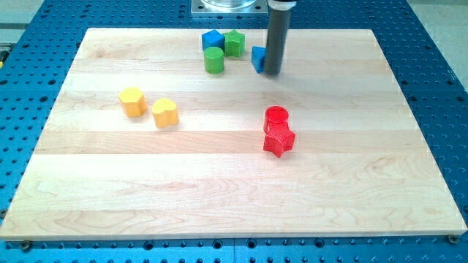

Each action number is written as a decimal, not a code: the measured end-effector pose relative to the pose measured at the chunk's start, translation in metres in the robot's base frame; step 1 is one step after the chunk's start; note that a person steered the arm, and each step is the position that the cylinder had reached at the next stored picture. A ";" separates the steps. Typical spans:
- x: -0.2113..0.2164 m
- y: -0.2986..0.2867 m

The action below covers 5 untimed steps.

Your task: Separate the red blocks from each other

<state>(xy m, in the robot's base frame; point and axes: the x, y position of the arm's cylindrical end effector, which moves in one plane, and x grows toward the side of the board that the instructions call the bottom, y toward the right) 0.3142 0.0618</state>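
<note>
tip: my tip (pixel 271 73) has no jaws, holds nothing, beside blue block (pixel 257 58) | target: red cylinder (pixel 276 117) touching red star block (pixel 278 140), pair at tip's 6 o'clock, stacked 12–6 | contact seam probably level

My rod comes down from the view's top edge, upright and dark grey; my tip (pixel 271 73) rests on the wooden board (pixel 219 190) near its far edge, a little right of the board's middle line; only this lower stretch of the rod shows; the arm above is cut off by the frame.
</note>
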 end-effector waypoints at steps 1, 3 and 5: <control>-0.002 -0.025; 0.053 0.073; 0.203 0.133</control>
<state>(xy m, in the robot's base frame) 0.5168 0.1945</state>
